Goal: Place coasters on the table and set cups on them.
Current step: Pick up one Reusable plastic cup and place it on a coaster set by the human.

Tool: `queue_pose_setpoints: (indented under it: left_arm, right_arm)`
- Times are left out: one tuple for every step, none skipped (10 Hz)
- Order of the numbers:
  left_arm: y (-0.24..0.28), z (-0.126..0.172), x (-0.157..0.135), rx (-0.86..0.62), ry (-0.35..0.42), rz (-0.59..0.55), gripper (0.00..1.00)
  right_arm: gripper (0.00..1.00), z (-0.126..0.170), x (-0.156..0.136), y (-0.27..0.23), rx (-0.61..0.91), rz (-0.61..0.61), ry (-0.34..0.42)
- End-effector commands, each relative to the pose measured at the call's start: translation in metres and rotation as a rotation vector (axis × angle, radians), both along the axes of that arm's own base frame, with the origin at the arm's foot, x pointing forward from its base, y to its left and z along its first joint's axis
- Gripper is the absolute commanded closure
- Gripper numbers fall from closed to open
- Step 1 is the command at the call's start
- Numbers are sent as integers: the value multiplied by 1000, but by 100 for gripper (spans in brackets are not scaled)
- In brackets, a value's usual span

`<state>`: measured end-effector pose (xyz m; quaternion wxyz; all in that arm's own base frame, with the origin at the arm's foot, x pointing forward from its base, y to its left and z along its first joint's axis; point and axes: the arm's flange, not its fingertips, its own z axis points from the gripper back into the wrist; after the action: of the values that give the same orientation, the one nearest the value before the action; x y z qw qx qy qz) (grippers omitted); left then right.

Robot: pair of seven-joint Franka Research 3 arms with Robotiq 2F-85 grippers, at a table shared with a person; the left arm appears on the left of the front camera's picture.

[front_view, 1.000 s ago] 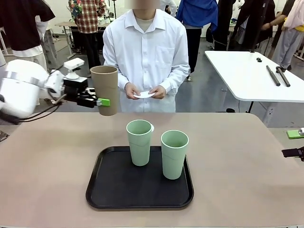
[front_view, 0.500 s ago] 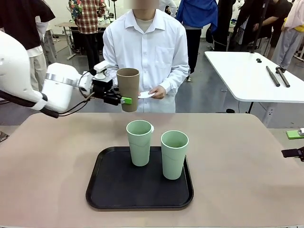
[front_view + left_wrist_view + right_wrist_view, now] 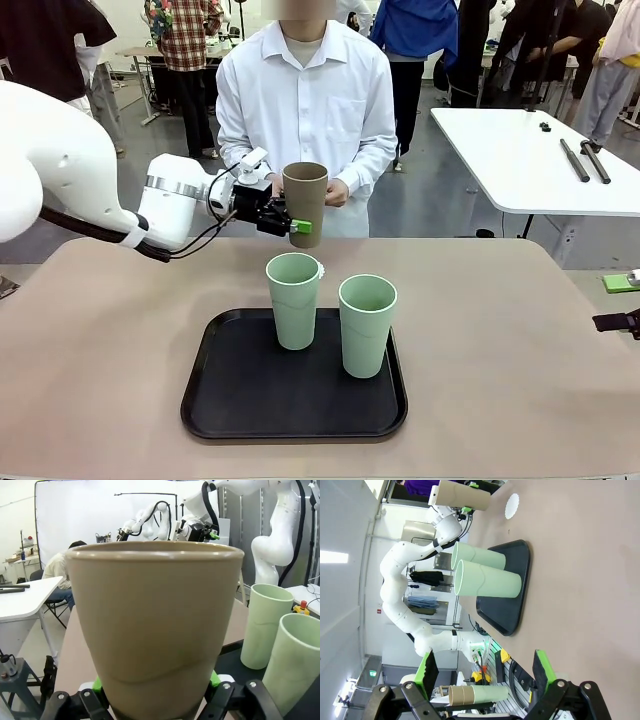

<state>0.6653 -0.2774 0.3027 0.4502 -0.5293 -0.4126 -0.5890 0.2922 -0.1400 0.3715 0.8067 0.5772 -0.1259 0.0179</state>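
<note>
Beige table (image 3: 500,330), busy lab behind, person at the far side. Left gripper (image 3: 299,224) is clenched low on the tan cup (image 3: 306,195). The cup is upright and airborne over the table's far edge, right in front of the person's hand (image 3: 337,192). Change over the last second: the arm swung the cup in from far left to centre. I read that as transport nearly done, set-down next.

Likely target is the white coaster (image 3: 512,506) lying on the table just beyond the black tray (image 3: 215,400). Front view catches a white sliver at the left mint cup (image 3: 294,300) rim.

Left mint cup and right mint cup (image 3: 367,325) stand on the tray, not yet placed, so it's early in the task. Right gripper (image 3: 484,670) is released, nothing between its pads, low at the table's right side.

No brand, label or print legible on cups, tray or coaster.
</note>
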Motion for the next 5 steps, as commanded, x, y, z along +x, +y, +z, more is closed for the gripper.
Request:
queue_pose_setpoints:
  left_arm:
    - [0,7,17,-24,22,14,18]
    - [4,5,17,-33,32,26,18]
    - [9,4,13,-34,46,28,18]
    - [2,-4,8,-11,1,10,18]
    - [2,-4,8,-11,1,10,18]
  right_arm:
    - [0,-1,2,0,12,-7,-11]
    - [0,-1,2,0,12,-7,-11]
    - [0,-1,2,0,12,-7,-11]
    - [0,-1,2,0,12,-7,-11]
    - [0,-1,2,0,12,-7,-11]
